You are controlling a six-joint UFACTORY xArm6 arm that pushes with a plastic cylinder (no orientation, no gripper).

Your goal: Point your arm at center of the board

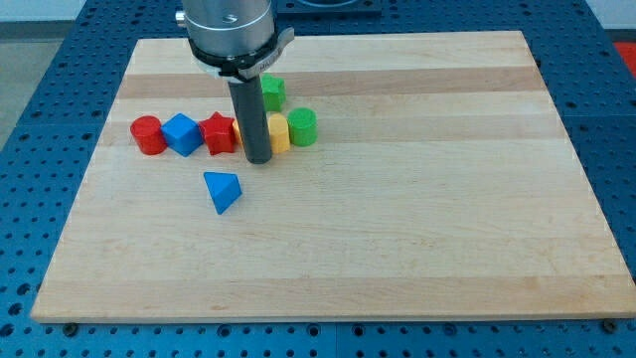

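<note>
camera view: arm is hanging down from the view's top, rod ending w/ my tip [257, 158] sitting in the row of blocks on the board's [417, 249] upper-left part. no fingers on this rig, just a bare rod, so nothing spreading or pinching.

row, from view's left: red cylinder [148, 135], blue cube [182, 133], red star [219, 133], then the rod, w/ a yellow block [279, 132] peeking out just to its right (shape partly hidden, can't tell), touching or nearly so. green cylinder [303, 126] sitting just beside the yellow. another green block [272, 92] lying behind, toward view's top, partly hidden by the rod. blue triangle [223, 190] lying alone, near, below-left of the tip.

key relation: board centre is lying to the tip's right and toward view's bottom, on bare wood. judging: path that way is looking free apart from the yellow block at the tip's right edge, which might get nudged. task not yet done.

containers: none showing.
</note>
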